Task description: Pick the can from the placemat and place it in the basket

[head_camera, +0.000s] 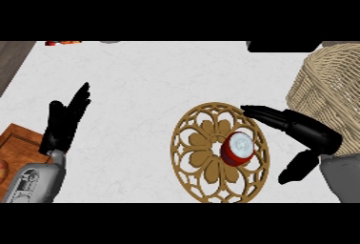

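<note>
Two black hands come up from the lower edge on grey forearms. The left hand [65, 121] shows at the left side of the counter [155, 76], fingers straight and pointing up and slightly rightward, spread a little, holding nothing and resting well apart from everything else. The right hand [304, 133] is at the right, just beside the placemat [204, 157]: its fingers stretch leftward over the mat's upper right rim, while the thumb hangs down lower, apart from the fingers. The hand is spread wide and grasps nothing; the gap between fingers and thumb faces the can [237, 147].

One can stands upright on the right half of the placemat, red on the side with a pale silvery top. It is near the right hand's fingers, but whether they touch cannot be told.

One placemat lies on the white counter, a round tan openwork piece with a flower pattern at its middle.

One basket [325, 93], woven of pale wicker, stands at the right edge, behind the right hand and partly cut off by the view.

One brown wooden board [17, 143] shows at the left edge, beside the left forearm.
</note>
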### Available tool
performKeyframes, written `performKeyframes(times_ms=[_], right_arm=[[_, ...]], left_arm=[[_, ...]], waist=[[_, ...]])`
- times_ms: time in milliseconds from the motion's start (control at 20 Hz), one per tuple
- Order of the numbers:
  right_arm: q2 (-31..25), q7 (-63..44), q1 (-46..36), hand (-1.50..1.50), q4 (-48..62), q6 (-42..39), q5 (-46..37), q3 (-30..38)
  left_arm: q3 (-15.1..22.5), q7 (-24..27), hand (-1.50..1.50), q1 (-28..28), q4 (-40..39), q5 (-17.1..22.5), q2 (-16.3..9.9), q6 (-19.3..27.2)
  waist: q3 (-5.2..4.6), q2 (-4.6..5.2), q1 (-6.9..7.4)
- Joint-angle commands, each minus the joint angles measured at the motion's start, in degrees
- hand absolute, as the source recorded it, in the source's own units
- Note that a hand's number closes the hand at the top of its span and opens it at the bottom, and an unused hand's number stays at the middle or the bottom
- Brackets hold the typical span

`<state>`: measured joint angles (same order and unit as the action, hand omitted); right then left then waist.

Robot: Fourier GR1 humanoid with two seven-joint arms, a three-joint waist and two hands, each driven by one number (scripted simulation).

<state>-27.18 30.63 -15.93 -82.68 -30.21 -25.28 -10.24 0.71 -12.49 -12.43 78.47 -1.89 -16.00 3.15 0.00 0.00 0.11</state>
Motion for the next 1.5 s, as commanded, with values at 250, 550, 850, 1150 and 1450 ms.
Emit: performKeyframes(times_ms=[250, 550, 850, 1150, 1450], right_arm=[[6.9, -0.6, -1.4, -1.5, 1.2, -0.3, -6.4, -1.4], [9.3, 0.5, -0.8, -1.5, 4.0, 0.6, -9.8, -1.2], [10.8, 1.5, -1.8, -1.5, 8.1, 0.9, -13.0, -1.7], [12.7, 2.0, -3.9, -1.5, 11.0, 0.1, -14.3, -0.1], [13.9, 4.8, -2.0, -1.5, 12.3, 3.2, -17.0, -0.2]], left_arm=[[-2.9, 1.5, 0.0, -0.5, -1.5, -1.3, 1.0, -2.7], [-3.2, 0.7, 0.0, -2.4, -3.1, -4.0, 3.0, -1.3], [-3.6, -2.4, 0.0, -3.3, 0.1, -3.8, 3.5, -2.3], [-4.2, -0.5, 0.0, -3.1, -1.4, -4.7, 4.6, -3.0], [-6.2, -2.6, 0.0, -2.4, 1.7, -4.6, 3.1, -4.6]], waist=[[-0.01, 0.0, -0.07], [0.0, 0.02, -0.11], [0.01, 0.01, -0.02], [0.0, 0.03, -0.03], [0.01, 0.01, -0.04]])
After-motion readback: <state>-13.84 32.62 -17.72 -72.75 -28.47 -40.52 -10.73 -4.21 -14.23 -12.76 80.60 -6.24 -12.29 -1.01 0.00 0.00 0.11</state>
